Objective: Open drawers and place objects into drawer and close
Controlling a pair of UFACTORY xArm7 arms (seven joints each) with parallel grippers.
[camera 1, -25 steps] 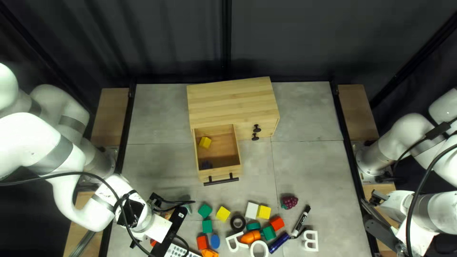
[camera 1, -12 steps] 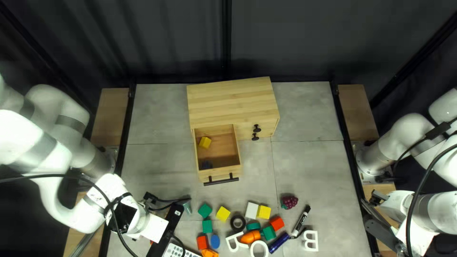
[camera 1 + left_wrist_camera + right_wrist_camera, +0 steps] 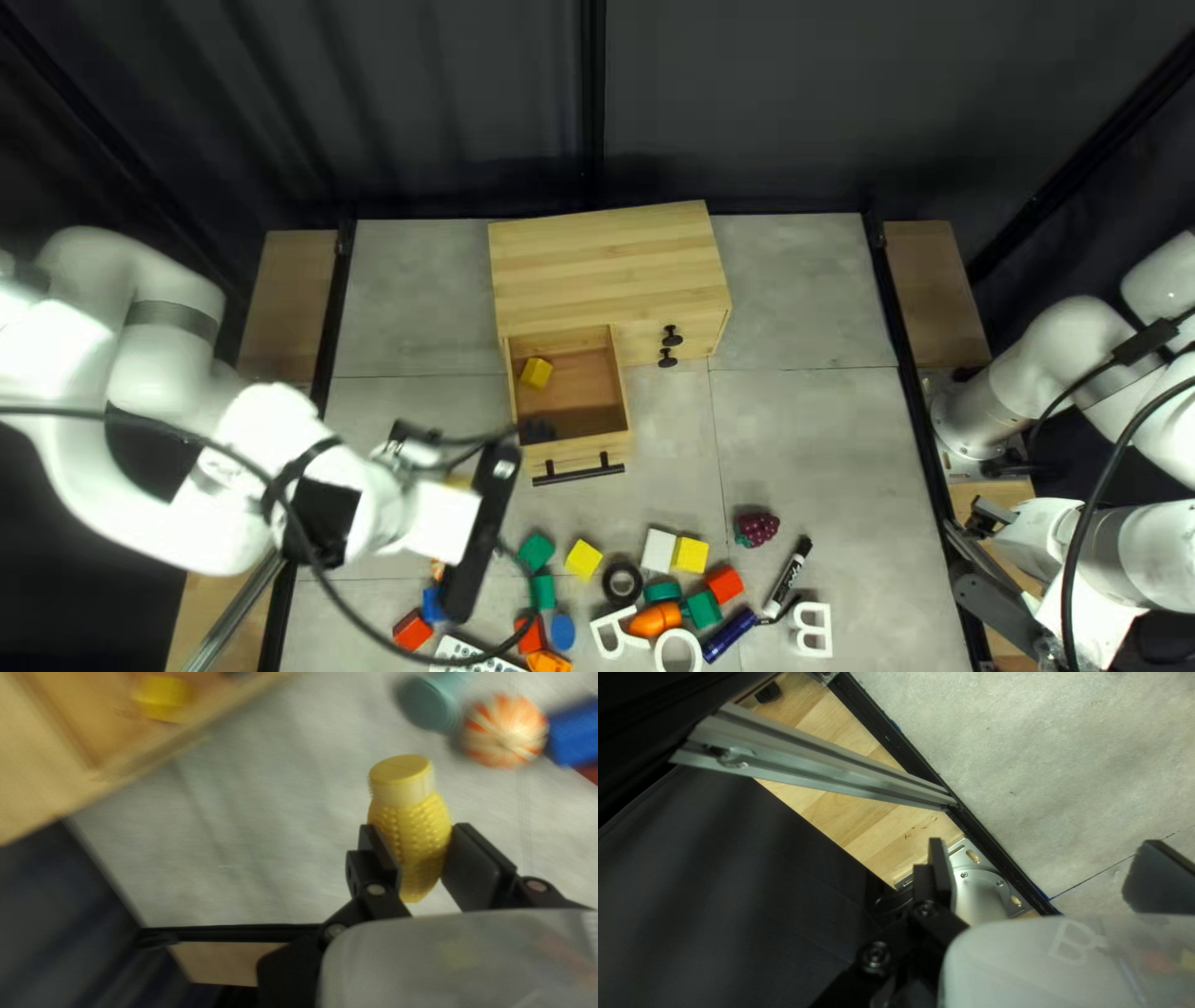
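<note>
Left gripper (image 3: 456, 459) is clamping a toy corn (image 3: 411, 837) between both fingers, hovering at 8 o'clock from the drawer (image 3: 585, 388) in the top left view. Drawer is standing open; a yellow block (image 3: 537, 372) is lying inside, toward 11 o'clock. Right gripper (image 3: 986, 515) is standing open at 4 o'clock from the drawer.
</note>
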